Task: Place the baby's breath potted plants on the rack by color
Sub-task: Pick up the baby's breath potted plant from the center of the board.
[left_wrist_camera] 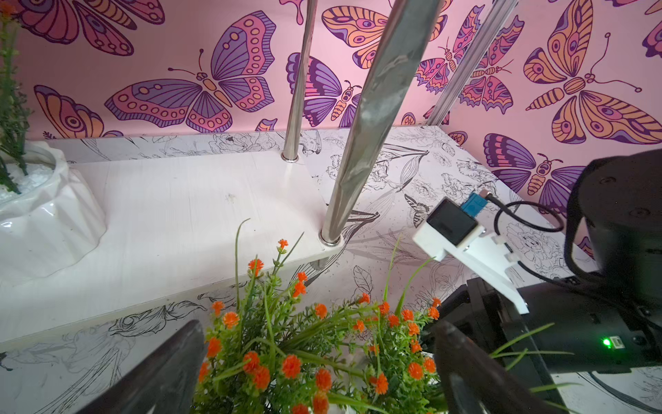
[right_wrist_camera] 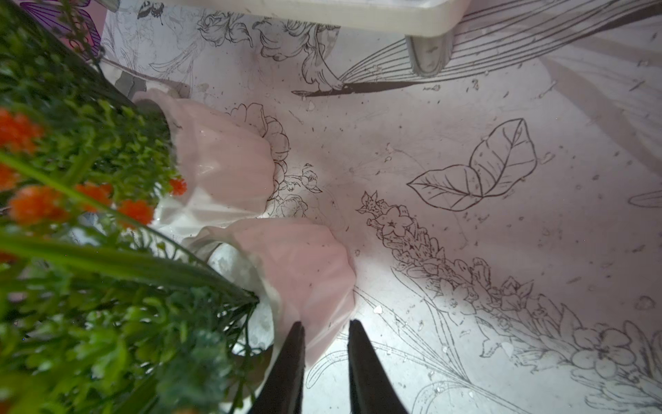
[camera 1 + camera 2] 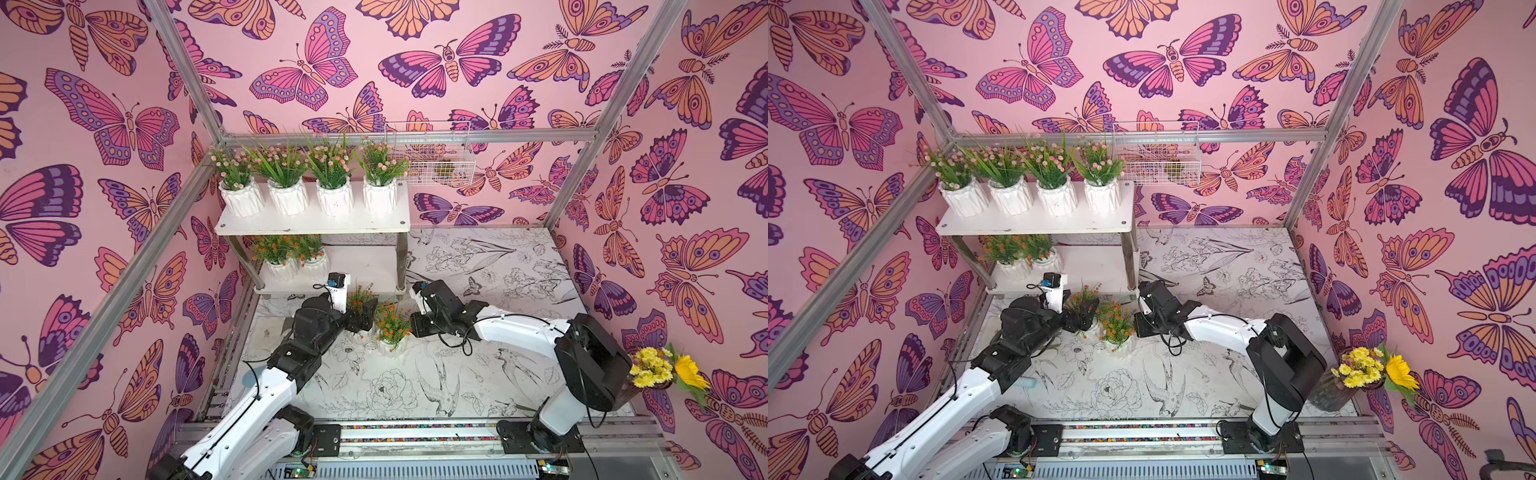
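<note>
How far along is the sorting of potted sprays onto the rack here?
Done: four pink-bloomed sprays in white ribbed pots fill the top board of the white two-tier rack, and two orange-bloomed ones stand on its lower board. In hand: the open left gripper straddles a third orange spray on the table; the right gripper, jaws narrowly apart, sits beside the fourth orange spray, no clear grip. Left: both onto the lower board.

Pink butterfly walls (image 3: 232,50) enclose a floral-sketched tabletop (image 3: 519,257).
</note>
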### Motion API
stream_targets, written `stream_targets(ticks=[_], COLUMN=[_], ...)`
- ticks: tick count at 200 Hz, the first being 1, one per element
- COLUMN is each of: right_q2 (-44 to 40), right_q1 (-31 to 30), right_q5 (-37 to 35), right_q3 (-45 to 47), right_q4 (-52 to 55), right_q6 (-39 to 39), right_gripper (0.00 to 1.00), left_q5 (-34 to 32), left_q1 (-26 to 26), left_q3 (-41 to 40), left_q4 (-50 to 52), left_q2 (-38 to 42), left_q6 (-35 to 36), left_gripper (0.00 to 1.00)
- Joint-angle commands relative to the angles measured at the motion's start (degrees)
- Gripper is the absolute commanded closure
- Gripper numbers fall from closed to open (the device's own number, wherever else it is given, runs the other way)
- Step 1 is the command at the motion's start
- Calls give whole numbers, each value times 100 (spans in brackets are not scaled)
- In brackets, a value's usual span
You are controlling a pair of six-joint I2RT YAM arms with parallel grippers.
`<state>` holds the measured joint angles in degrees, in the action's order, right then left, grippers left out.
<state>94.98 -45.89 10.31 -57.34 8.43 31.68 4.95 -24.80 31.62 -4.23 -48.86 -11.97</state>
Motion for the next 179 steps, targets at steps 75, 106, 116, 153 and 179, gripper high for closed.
stream_targets(ticks=[75, 106, 116, 153, 179], right_q2=[-135, -216, -262, -340, -303], right_q1=[-175, -206, -211, -236, -265], right_q5=[-331, -396, -450, -493, -471], right_q3=[-182, -181, -172, -190, -206], right_q4=[282, 339, 366, 453, 452], right_q6=[-39, -39, -54, -76, -83], right_gripper=[76, 76, 76, 76, 76], left_q5=[6, 5, 6, 14, 32], left_q1=[-25, -25, -25, -26, -26], left_q3=[-98, -80, -77, -51, -24], left_q4=[113, 117, 116, 118, 129], left_q2=[83, 83, 82, 60, 42], left_q6=[98, 115, 115, 120, 132], left_gripper=[0, 0, 0, 0, 0])
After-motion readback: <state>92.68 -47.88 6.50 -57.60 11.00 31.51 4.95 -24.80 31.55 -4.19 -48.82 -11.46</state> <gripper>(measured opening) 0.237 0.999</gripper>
